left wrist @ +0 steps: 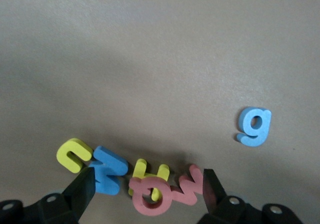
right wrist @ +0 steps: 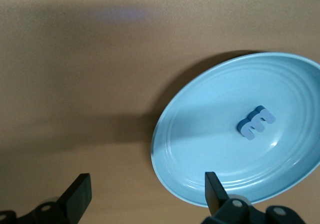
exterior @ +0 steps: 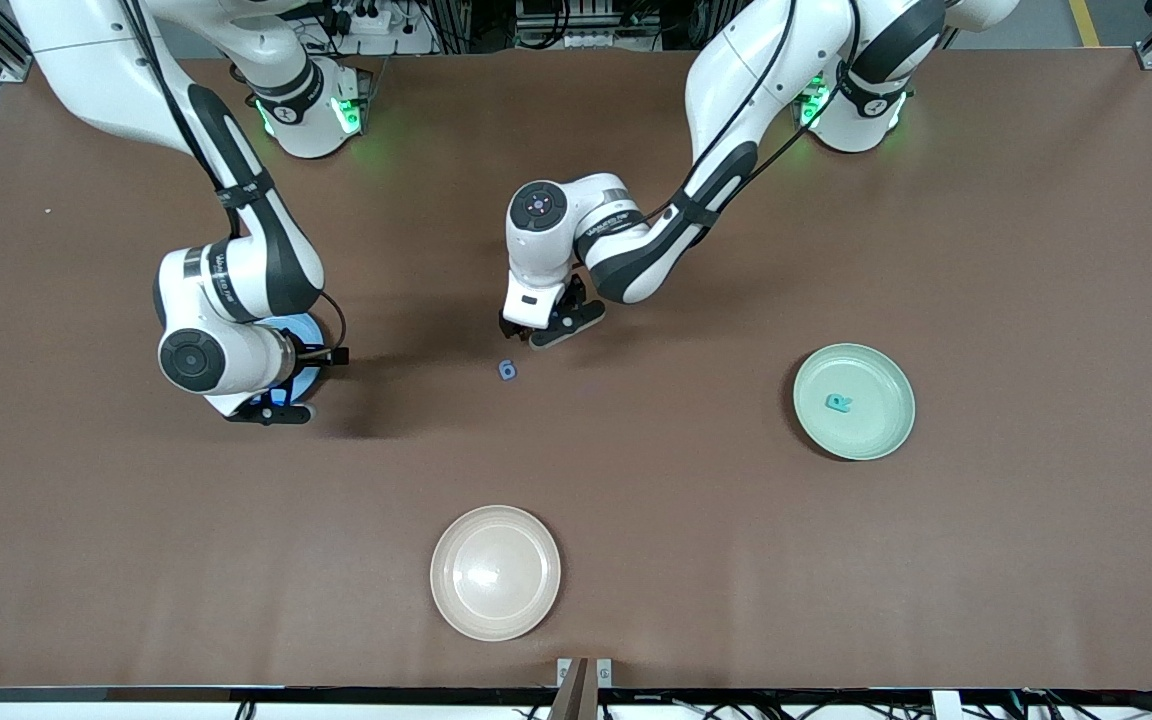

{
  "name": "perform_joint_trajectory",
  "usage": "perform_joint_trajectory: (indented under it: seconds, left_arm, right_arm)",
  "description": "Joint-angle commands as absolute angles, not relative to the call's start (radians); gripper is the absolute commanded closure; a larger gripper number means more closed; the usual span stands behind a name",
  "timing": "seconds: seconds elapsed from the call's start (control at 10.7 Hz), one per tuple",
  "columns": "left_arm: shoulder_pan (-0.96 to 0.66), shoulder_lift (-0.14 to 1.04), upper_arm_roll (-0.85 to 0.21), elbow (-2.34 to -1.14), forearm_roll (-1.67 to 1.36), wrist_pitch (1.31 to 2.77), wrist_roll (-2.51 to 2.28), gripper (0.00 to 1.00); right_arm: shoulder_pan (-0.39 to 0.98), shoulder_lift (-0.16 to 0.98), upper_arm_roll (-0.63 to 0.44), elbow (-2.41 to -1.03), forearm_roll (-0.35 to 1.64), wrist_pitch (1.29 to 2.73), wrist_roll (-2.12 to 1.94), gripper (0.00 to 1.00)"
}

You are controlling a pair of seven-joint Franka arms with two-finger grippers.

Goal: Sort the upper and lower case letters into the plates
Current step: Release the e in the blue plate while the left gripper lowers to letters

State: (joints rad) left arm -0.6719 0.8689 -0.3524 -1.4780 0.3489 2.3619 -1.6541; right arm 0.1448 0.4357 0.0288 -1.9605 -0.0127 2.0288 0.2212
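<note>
Left hand spread over a cluster of yellow, blue and red foam letters. Right hand spread beside the mid-blue round plate holding a blue letter m. Mint-green plate holds a teal letter.

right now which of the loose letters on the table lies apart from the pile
The blue lowercase g. It lies alone on the bare table, while the yellow, blue and red letters crowd together, some overlapping, under the left gripper with its open jaws.

Both grippers, left and right, hang low (jaws apart).
</note>
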Motion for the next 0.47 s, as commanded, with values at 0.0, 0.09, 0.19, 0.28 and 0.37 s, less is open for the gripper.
perform_joint_trajectory:
  seconds: [0.0,0.09,0.19,0.28,0.37]
  left_arm:
    - [-0.692,0.897,-0.341,-1.447,0.377,2.364,-1.686,0.05]
    - [-0.692,0.905,-0.341,-1.445,0.377,2.362,-1.686,0.05]
    - [-0.692,0.905,-0.341,-1.445,0.376,2.362,-1.686,0.05]
    - [-0.692,0.905,-0.341,-1.445,0.376,2.362,-1.686,0.05]
    - [-0.692,0.907,-0.341,-1.445,0.376,2.362,-1.686,0.05]
  right_arm:
    - [0.149,0.417,0.028,-1.965,0.003,2.016,0.232,0.0]
    - [0.15,0.417,0.028,-1.965,0.003,2.016,0.232,0.0]
    - [0.15,0.417,0.028,-1.965,0.003,2.016,0.232,0.0]
    - [0.15,0.417,0.028,-1.965,0.003,2.017,0.232,0.0]
    - [0.15,0.417,0.028,-1.965,0.003,2.017,0.233,0.0]
